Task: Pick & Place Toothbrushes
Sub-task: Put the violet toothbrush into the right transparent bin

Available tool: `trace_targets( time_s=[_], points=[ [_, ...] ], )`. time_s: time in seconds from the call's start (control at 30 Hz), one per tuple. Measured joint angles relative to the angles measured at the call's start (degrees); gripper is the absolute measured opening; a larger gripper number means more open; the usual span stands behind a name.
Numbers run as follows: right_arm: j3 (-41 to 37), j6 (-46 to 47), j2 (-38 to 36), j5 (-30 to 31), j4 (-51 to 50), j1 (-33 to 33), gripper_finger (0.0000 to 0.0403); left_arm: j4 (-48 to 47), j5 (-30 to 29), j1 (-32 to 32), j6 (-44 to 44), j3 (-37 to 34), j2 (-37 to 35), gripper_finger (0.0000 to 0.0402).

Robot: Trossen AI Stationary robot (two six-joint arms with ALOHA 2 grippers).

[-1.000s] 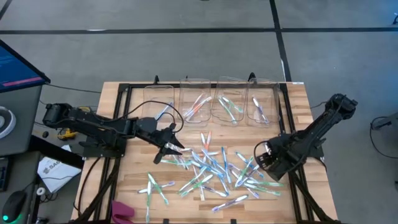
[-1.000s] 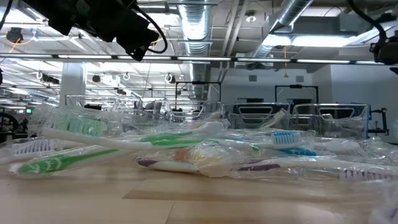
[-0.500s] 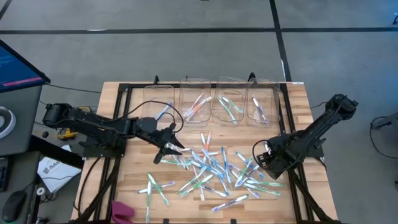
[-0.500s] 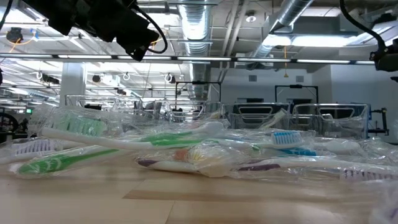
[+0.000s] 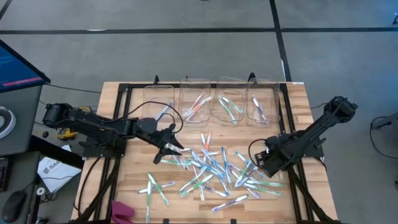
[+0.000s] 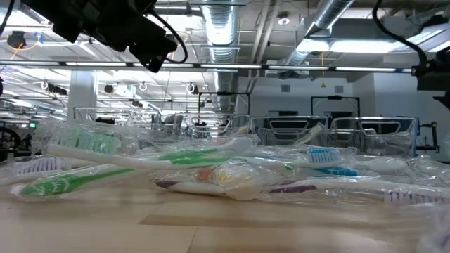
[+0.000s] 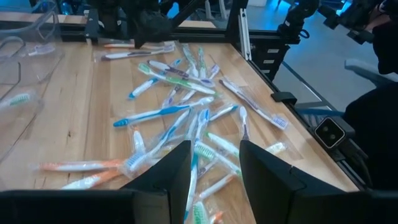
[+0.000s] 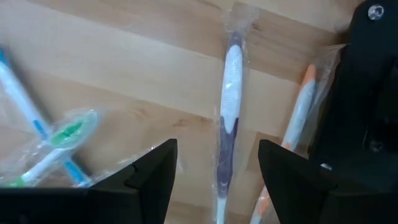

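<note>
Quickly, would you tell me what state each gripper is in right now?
Left gripper: open, holding nothing, above the pile of toothbrushes.
Right gripper: open, empty, low over a purple toothbrush lying on the table.

Wooden table (image 5: 118,186) under scattered toothbrushes (image 5: 211,168)

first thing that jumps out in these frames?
The heap of wrapped toothbrushes strewn across the middle of the wooden table. Behind it, a row of clear bins at the far edge already holds a few. The left gripper hangs open at the heap's left edge, and the right gripper hangs open over a purple toothbrush at its right edge.
</note>
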Motion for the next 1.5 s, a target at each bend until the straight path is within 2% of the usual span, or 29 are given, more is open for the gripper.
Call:
trace_targets(
  time_s=[0.3,0.5,0.67,1.07,1.5],
  points=[
    [0.0,-2.1,4.4,-2.0,-0.2,-3.2,0.0221,1.1,0.0,0.0,0.0,-0.4,0.0,0.0129],
    [0.0,-6.1,4.4,-3.1,0.2,-5.5,0.0221,1.2,0.0,0.0,0.0,-0.4,0.0,0.0127],
    [-0.9,-6.7,4.4,-3.5,0.8,-6.6,0.0221,1.3,0.0,0.0,0.0,-0.4,0.0,0.0128],
    [-7.4,-9.0,4.1,-6.0,9.5,-8.5,0.0221,1.4,0.0,0.0,0.0,-0.4,0.0,0.0126],
    [-8.0,-9.4,4.1,-6.3,10.6,-8.9,0.022,1.8,0.0,0.0,0.0,-0.3,0.0,0.0126]
  ],
)
